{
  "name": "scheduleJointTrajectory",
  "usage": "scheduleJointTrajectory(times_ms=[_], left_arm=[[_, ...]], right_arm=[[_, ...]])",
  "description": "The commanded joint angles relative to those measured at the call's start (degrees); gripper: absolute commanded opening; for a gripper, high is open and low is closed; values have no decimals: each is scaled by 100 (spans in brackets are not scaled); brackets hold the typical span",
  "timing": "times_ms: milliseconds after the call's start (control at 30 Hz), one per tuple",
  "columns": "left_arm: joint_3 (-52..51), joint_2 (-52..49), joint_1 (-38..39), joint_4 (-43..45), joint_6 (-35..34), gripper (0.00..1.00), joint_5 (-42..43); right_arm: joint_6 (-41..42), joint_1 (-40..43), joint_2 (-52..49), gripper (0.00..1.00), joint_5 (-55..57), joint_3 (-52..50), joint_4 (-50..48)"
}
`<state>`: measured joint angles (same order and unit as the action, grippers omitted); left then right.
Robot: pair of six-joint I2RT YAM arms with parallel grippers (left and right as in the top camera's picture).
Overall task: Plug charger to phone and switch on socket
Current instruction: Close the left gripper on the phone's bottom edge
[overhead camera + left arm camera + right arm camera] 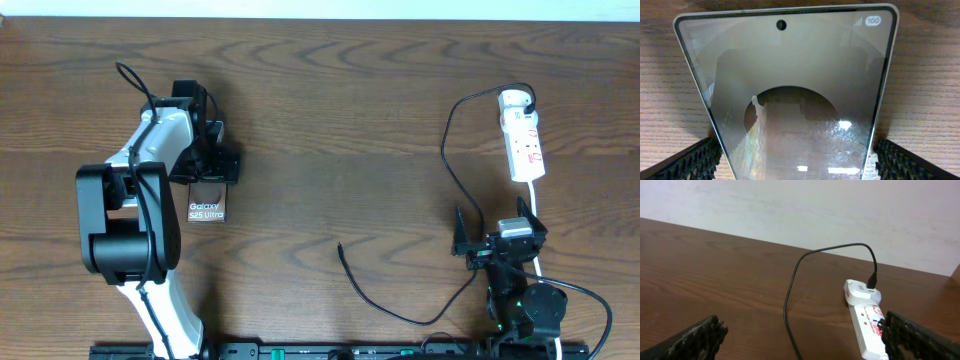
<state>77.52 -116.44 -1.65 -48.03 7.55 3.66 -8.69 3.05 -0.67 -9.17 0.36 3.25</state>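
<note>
The phone point(207, 203) lies flat on the table at the left, lettering toward the front. It fills the left wrist view point(795, 85), glossy face up. My left gripper point(211, 177) point(797, 150) straddles its middle, one finger against each long edge. The socket point(524, 145) point(867, 325) lies at the far right. The charger's plug point(527, 99) point(871, 282) sits in the socket's far end. Its cable point(447, 160) point(790, 295) loops toward the front, and the loose connector tip point(340, 246) rests mid-table. My right gripper point(500, 241) point(801, 330) is open and empty, just in front of the socket.
The socket's white cord point(536, 203) runs toward the front, under my right arm. A pale wall point(840, 210) rises behind the table's far edge. The wooden tabletop point(330, 120) spans the scene.
</note>
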Motion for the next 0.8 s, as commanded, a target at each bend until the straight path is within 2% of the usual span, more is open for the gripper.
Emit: scheduleJointTrajectory(times_ms=[0, 367, 767], left_arm=[[-212, -48, 24, -63, 35, 98, 52], [-791, -48, 24, 356, 13, 98, 17], [-868, -48, 24, 446, 11, 98, 39]], right_arm=[[-81, -42, 37, 99, 7, -4, 26], [-81, -42, 37, 99, 4, -4, 26], [-81, -42, 37, 99, 4, -4, 26]])
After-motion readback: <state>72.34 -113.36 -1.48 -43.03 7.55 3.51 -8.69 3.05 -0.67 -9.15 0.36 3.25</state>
